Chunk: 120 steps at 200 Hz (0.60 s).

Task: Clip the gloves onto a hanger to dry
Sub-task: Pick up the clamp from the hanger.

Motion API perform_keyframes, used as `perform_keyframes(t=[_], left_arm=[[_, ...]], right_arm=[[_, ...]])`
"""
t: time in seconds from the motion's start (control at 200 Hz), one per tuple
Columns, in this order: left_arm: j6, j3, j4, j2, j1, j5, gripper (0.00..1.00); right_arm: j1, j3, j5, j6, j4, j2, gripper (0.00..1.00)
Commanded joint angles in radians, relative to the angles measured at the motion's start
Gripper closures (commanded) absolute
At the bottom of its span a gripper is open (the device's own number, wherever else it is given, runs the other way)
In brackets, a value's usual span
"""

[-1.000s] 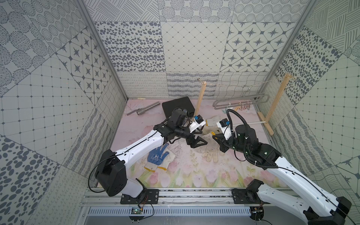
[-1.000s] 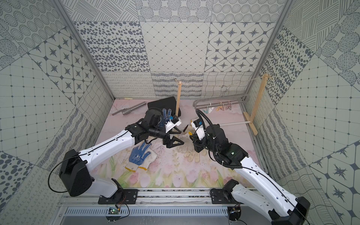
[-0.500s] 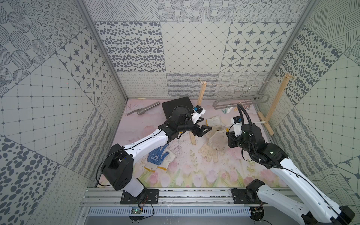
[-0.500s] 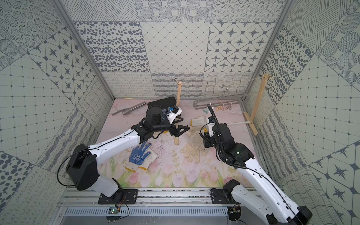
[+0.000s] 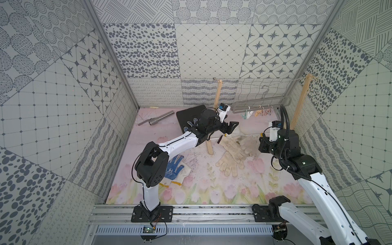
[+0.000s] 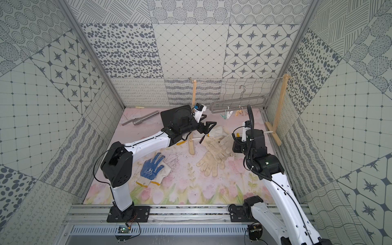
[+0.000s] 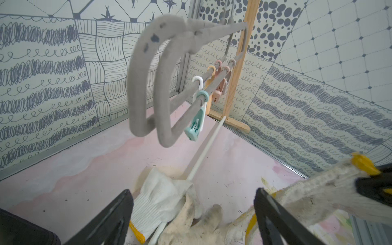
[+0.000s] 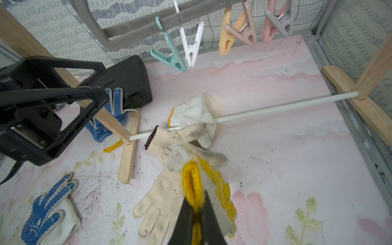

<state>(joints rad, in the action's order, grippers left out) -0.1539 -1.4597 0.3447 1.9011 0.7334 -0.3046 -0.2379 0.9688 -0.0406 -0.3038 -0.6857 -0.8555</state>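
- L gripper (image 5: 230, 128): black fingers spread wide, nothing between them. It hovers above the pink floral mat (image 5: 244, 186), approx. centre of frame in both top views.
- R gripper (image 8: 197, 203): clenched on the yellow cuff edge of a dirty cream knitted glove (image 7: 314, 191). It sits right of centre in both top views.
- Held glove: the cuff end is raised off the mat and the rest trails down toward the other gloves.
- Long flat grey loop-shaped hanger (image 5: 261, 103): hangs by a thin metal hook (image 5: 265, 88) between two upright wooden posts (image 5: 301, 101). It sits upper right of centre in both top views, well apart from the held glove.
- Small pastel plastic pegs (image 8: 192, 48): teal, white, orange, pink and grey. All dangle free from the hanger's lower bars, and none grips a glove.
- Pile of dirty cream gloves (image 5: 231, 156): lies on the mat between the two grippers, just right of centre.
- White glove w/ yellow cuff edge (image 8: 195, 112): draped over the thin white rod (image 8: 275, 108) that joins the post bases.
- Blue-dotted glove (image 5: 174, 167): lies dots up on the mat, lower left of centre, beside the L arm's elbow.
- Second blue-dotted glove (image 8: 112, 110): fingers rest on the black hard case (image 5: 188, 113), upper centre.
- Grey metal tube (image 5: 158, 119): lies on the mat, upper left of centre.
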Motion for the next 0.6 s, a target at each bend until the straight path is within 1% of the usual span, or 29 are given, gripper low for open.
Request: perform_keyframes(t=[0.0, 0.185, 0.47, 0.595], left_arm=[[-0.027, -0.068, 0.120, 0.089, -0.002, 0.027, 0.08], [-0.041, -0.082, 0.228, 0.168, -0.002, 0.012, 0.07], [-0.095, 0.042, 0.483, 0.192, -0.002, 0.032, 0.07], [-0.113, 0.084, 0.625, 0.220, 0.000, -0.045, 0.07]], right_arm=[[0.050, 0.015, 0.084, -0.005, 0.062, 0.003, 1.00], [0.090, 0.009, 0.137, -0.005, 0.076, -0.002, 1.00], [0.112, -0.017, 0.174, 0.002, 0.093, 0.001, 1.00], [0.122, -0.027, 0.197, 0.003, 0.106, -0.002, 1.00]])
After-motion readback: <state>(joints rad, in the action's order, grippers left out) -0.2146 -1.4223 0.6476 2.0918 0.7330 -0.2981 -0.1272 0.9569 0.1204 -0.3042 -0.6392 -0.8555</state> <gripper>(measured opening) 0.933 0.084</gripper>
